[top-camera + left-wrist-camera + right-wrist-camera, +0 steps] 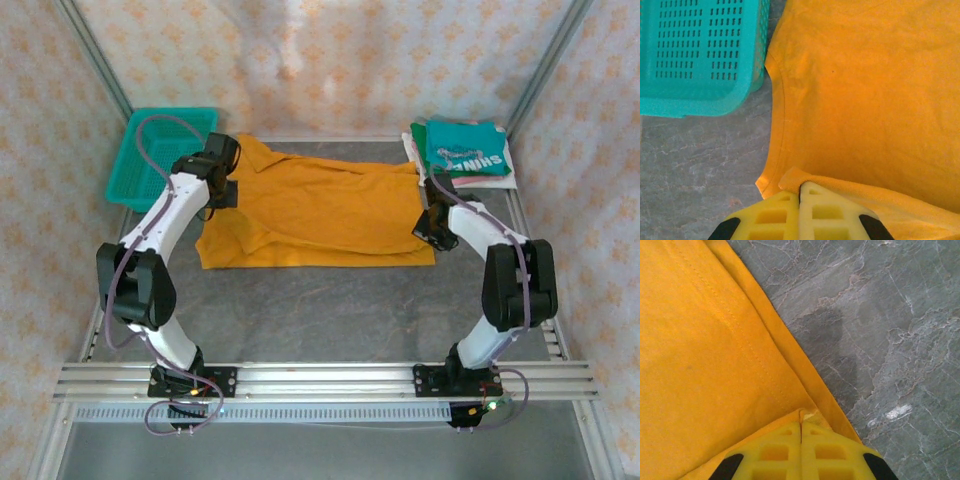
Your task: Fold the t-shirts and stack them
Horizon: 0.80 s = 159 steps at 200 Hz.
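Mustard-orange t-shirt (pixel 320 215), judged soft, light and limp, lies part-folded across the table (pixel 330 310), the left gripper (pixel 800 189) pinched closed on a raised edge fold, the right gripper (pixel 801 421) clamped on its hem corner, both sound holds.

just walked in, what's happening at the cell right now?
Both arms are working on the orange t-shirt, which lies partly folded on the table. The left gripper is shut on a fold at the shirt's left edge, near the teal basket. The right gripper is shut on its right hem. The folded pile sits at the far right corner with the teal shirt on top. The orange one is not yet stacked.
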Each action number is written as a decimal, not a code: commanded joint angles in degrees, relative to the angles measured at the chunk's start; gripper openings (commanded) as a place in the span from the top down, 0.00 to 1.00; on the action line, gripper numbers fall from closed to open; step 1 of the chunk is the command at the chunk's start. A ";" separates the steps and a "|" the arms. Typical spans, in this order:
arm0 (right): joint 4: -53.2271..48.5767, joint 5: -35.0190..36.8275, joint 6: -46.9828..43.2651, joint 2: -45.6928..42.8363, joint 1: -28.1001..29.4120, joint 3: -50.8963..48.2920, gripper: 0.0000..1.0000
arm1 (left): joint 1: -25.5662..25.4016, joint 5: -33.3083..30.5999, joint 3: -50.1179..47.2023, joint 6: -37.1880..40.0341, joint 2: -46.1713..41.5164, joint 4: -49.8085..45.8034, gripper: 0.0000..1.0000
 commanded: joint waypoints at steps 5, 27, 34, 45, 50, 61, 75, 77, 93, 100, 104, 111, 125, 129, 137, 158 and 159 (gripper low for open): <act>0.60 1.93 0.26 1.72 -0.57 2.16 1.00 | 0.50 -2.54 2.18 1.37 1.94 1.73 1.00; 0.46 2.67 0.21 2.34 -0.71 3.04 1.00 | 0.45 -2.07 3.30 1.62 3.89 1.77 1.00; 0.42 2.83 0.19 2.55 -0.74 3.13 1.00 | 0.45 -1.77 3.64 1.71 4.46 1.78 1.00; 0.51 2.93 0.21 2.77 -0.83 3.40 1.00 | 0.44 -1.42 4.16 1.70 5.25 1.88 1.00; 0.48 2.84 0.18 2.93 -0.91 3.52 1.00 | 0.44 -1.40 4.35 1.73 5.56 1.79 1.00; 0.52 2.84 0.26 3.21 -1.06 3.66 1.00 | 0.39 -1.57 4.68 1.71 6.07 1.96 1.00; 0.59 2.84 0.36 3.53 -1.18 3.79 1.00 | 0.39 -1.57 5.18 1.86 6.67 1.95 1.00; 0.61 2.84 0.36 3.56 -1.25 3.86 1.00 | 0.46 -1.62 5.26 1.88 6.73 1.91 1.00; 0.81 2.75 0.35 4.00 -1.27 4.08 1.00 | 0.44 -2.35 5.77 2.10 7.55 1.72 1.00; 0.84 2.71 0.34 4.26 -1.27 4.27 1.00 | 0.50 -2.67 6.10 2.15 7.98 1.61 1.00; 0.89 2.67 0.28 4.44 -1.27 4.40 1.00 | 0.48 -2.87 6.28 2.15 8.25 1.53 1.00; 0.79 2.62 0.27 4.77 -1.29 4.62 1.00 | 0.51 -2.80 6.57 2.23 8.67 1.40 1.00; 1.01 2.28 0.26 5.31 -1.30 4.92 1.00 | 0.44 -2.71 6.95 2.15 9.43 1.41 1.00; 1.10 2.16 0.23 5.39 -1.30 4.94 1.00 | 0.49 -2.71 6.99 2.15 9.54 1.36 1.00; 1.18 2.05 0.29 5.61 -1.31 5.09 1.00 | 0.43 -2.84 7.09 2.08 9.76 1.39 1.00; 1.20 2.19 0.35 5.94 -1.35 5.37 1.00 | 0.43 -3.54 7.59 2.17 10.25 1.37 1.00; 1.19 2.16 0.36 5.94 -1.36 5.37 1.00 | 0.48 -3.57 7.62 2.16 10.30 1.36 1.00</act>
